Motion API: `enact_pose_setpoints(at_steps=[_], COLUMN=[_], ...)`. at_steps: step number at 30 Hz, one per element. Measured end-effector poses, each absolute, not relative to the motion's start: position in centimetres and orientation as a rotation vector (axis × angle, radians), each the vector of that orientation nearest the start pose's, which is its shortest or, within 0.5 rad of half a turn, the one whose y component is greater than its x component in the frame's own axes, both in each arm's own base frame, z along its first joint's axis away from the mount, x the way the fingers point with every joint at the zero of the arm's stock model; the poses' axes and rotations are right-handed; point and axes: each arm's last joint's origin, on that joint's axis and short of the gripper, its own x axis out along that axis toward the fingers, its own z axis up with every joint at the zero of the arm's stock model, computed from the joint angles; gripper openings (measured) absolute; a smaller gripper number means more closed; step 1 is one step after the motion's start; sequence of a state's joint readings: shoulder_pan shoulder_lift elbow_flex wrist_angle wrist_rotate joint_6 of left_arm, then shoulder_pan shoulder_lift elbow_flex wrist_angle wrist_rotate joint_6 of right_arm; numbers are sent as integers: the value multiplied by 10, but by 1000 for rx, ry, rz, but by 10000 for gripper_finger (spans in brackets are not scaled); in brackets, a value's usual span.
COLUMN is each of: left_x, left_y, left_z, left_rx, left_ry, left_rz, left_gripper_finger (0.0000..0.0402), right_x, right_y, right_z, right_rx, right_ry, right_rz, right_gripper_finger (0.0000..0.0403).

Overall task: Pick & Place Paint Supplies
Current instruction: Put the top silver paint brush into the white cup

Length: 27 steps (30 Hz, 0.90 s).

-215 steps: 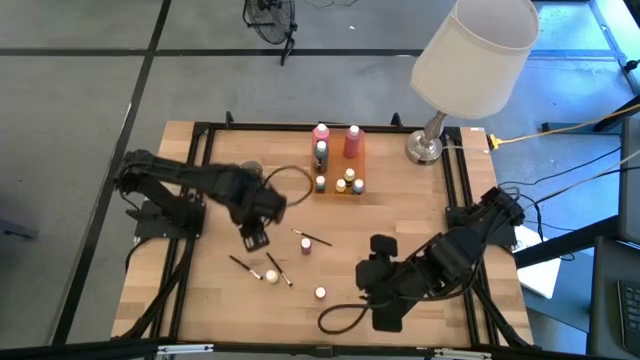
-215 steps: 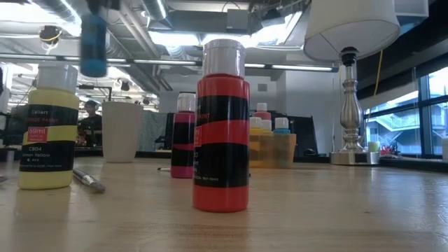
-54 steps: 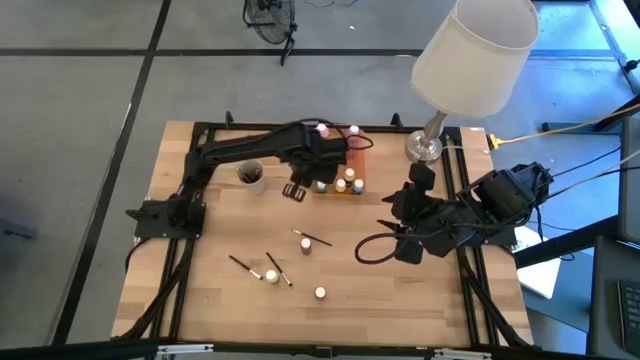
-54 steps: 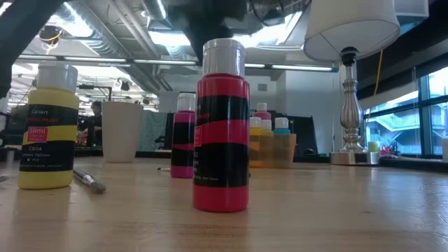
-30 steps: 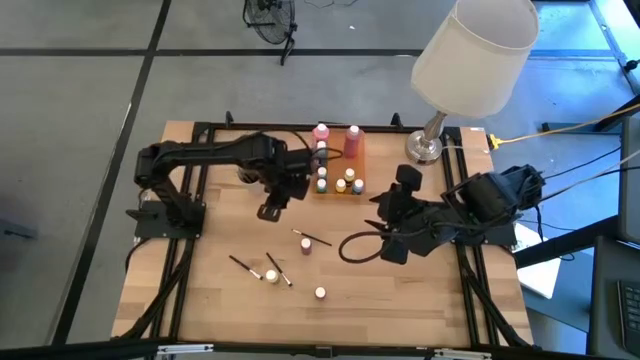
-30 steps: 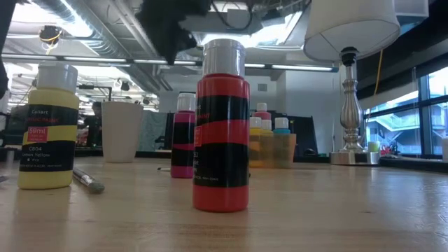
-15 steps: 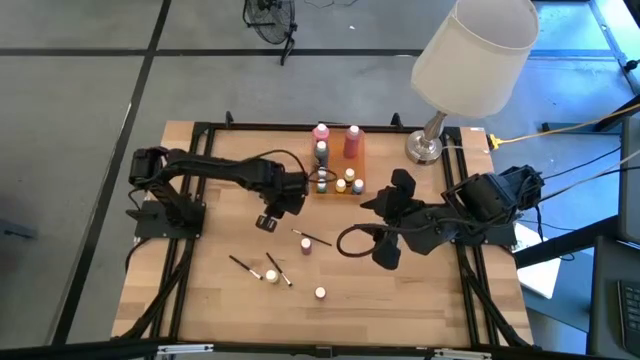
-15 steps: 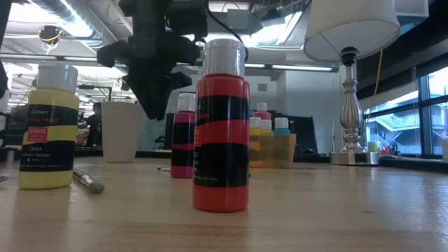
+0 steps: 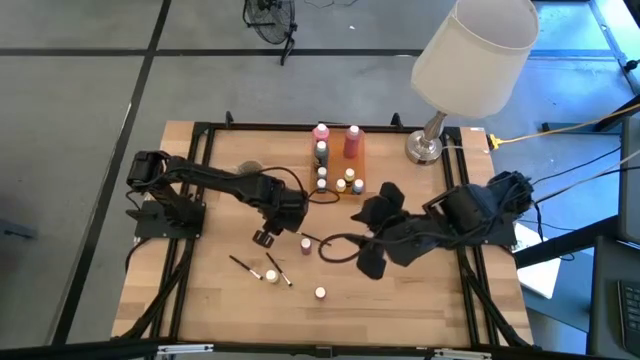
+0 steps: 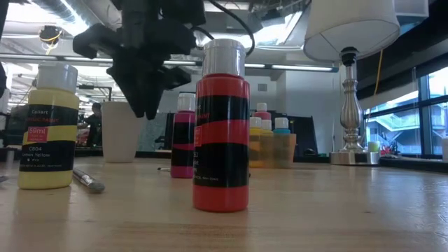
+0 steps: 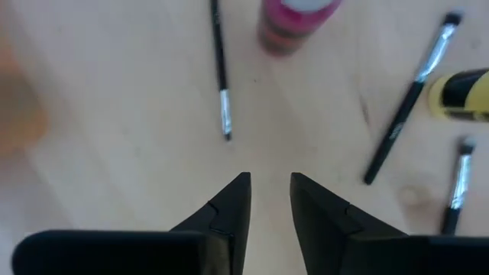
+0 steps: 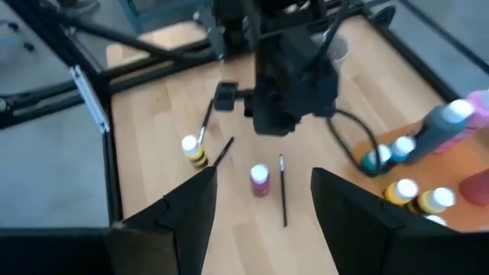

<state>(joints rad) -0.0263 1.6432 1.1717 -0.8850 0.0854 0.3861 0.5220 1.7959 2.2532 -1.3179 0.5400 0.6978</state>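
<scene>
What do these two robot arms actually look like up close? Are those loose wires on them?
Both arms are matte black, built of chunky jointed segments. A thin black cable loops loosely off each. The left end effector ends in two dark, wedge-shaped fingers tapering to points. The right end effector has broader, flat black fingers. No markings are visible.

A lamp (image 9: 470,60) with a white shade stands at the table's (image 9: 420,310) far right corner, its metal base (image 9: 424,148) on the wood. A white cup (image 10: 121,131) stands on the table. A yellow cable (image 9: 560,128) runs off to the right.
</scene>
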Motion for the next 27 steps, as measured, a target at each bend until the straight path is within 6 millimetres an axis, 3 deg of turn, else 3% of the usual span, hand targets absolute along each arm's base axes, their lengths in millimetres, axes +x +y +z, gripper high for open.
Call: enact_pose_setpoints(at_steps=[6,12,27], left_x=[307,314,313], left_y=[-9,-10,-2], left_z=[213,214,189], left_rx=[188,199,139], left_ry=[1294,1219,1152], left_rz=[-327,-338,-295], left_gripper_finger=[124,150,152], right_x=[301,300,292], right_y=[158,160,168], right_z=[445,445,443], right_rx=[175,138,109], right_ry=[758,766,802], right_rz=[-184,-160,-128], right_gripper_finger=[217,217,217])
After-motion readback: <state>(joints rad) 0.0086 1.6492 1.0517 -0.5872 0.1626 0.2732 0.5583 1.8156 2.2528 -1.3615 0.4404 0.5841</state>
